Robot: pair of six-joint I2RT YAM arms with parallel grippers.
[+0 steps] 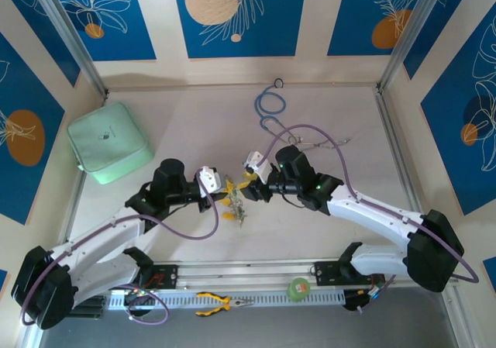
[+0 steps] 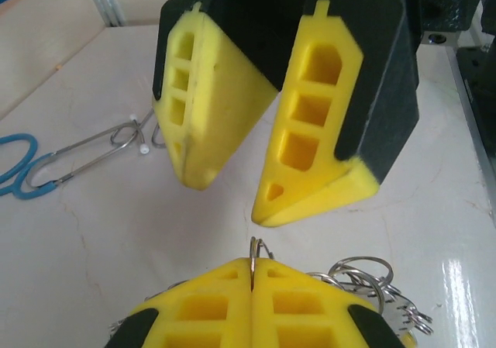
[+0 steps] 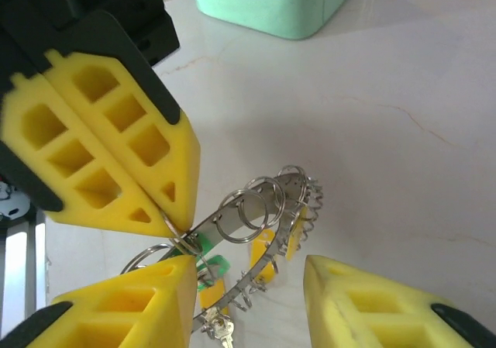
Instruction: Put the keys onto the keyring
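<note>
A green pouch (image 1: pixel 108 142) lies at the far left of the desk (image 1: pixel 186 119). Right of it, the left hand (image 1: pixel 228 189) is shut tight. Its yellow fingers (image 2: pixel 209 309) press together and pinch a thin wire loop at the edge of the keyring (image 3: pixel 260 208). The keyring hangs tilted between the two hands, with small keys (image 3: pixel 221 331) and yellow tags (image 3: pixel 267 259) dangling from it. I cannot tell whether the lowest keys touch the desk. The right hand (image 1: pixel 248 179) faces the left one with its jaws partly apart and nothing gripped; one fingertip (image 3: pixel 139 301) sits just beside the ring's band. Farther right, toward the back, lies a looped blue tube (image 1: pixel 269 104).
</note>
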